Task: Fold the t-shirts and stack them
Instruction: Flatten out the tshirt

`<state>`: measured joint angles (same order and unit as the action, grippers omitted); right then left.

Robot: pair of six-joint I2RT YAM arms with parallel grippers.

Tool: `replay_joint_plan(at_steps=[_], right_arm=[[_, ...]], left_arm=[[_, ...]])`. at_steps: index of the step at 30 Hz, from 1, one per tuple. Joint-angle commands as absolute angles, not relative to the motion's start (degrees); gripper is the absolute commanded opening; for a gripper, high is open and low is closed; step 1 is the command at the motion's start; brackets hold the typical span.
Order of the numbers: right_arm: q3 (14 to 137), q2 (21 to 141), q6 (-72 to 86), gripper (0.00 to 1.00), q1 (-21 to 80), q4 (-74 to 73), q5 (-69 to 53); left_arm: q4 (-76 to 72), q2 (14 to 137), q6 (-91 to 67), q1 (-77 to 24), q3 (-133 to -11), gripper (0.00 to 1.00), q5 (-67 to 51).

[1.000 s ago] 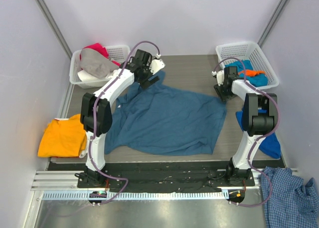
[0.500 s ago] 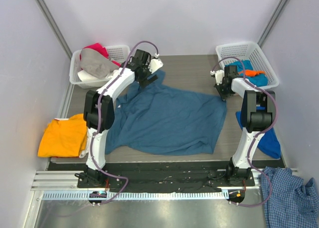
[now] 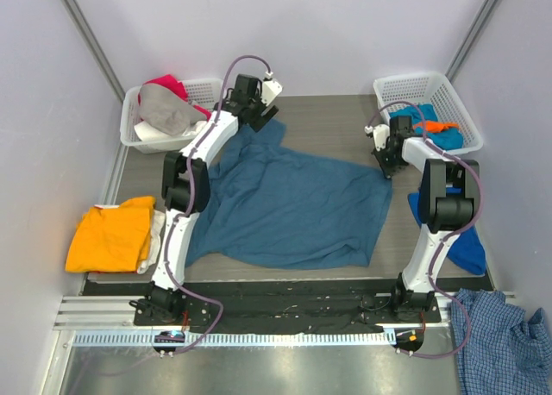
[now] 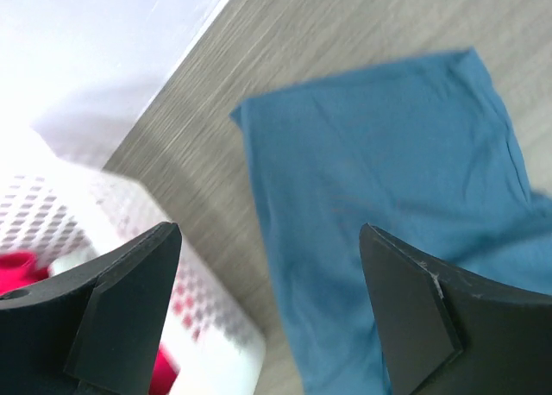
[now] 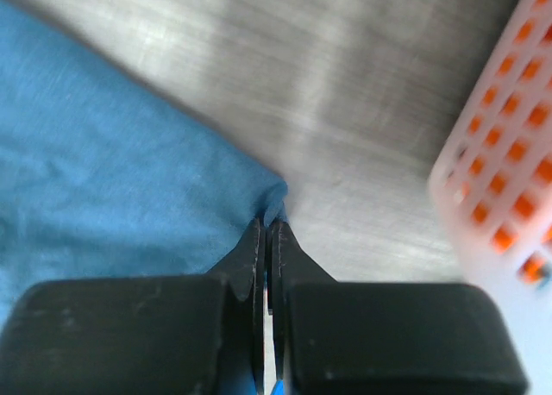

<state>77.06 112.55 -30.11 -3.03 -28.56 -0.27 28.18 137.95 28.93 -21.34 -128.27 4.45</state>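
A large dark teal-blue t-shirt [image 3: 293,205] lies spread on the table. My left gripper [image 3: 259,112] hangs open and empty over its far left corner, next to the left basket; in the left wrist view the gripper [image 4: 269,240] is wide open above that corner [image 4: 379,153]. My right gripper [image 3: 387,163] is shut on the shirt's far right corner, low at the table; in the right wrist view the gripper [image 5: 269,222] pinches the cloth tip [image 5: 172,179]. An orange t-shirt [image 3: 110,235] lies folded at the left edge.
A white mesh basket [image 3: 205,88] at back left holds red [image 3: 172,86] and grey [image 3: 164,110] shirts. A second basket [image 3: 431,83] at back right holds turquoise and orange cloth. A blue cloth [image 3: 470,248] lies by the right arm. A checked shirt [image 3: 504,343] lies at bottom right.
My left gripper has moved back from the shirt's far left corner, which now lies flat. My right gripper has barely moved.
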Motion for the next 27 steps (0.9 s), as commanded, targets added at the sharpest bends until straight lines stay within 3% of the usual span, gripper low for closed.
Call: replay_joint_plan(at_steps=[1,5,10,19,27], right_arm=[[75.06,107.06,-30.59,0.01,-3.16,-32.60,-0.44],[74.27,103.72,-29.80,0.01,-3.16,-33.57,-1.23],[72.78,101.43,-29.44,0.01,-3.08,-34.19,-1.58],[69.96,100.29,-29.27,0.01,-3.08,-34.10,-3.25],[68.91,94.15,-30.06,0.01,-2.99,-35.59,-3.25]], left_arm=[[24.70,143.25,24.35,-19.96,-134.90,0.90,2.11],[23.47,148.88,20.66,-18.72,-142.11,0.98,1.58],[21.36,153.19,20.48,-18.02,-144.14,0.98,1.85],[21.09,156.00,18.01,-14.85,-146.25,0.84,-2.54],[25.13,156.89,21.62,-15.03,-145.72,0.56,-7.03]])
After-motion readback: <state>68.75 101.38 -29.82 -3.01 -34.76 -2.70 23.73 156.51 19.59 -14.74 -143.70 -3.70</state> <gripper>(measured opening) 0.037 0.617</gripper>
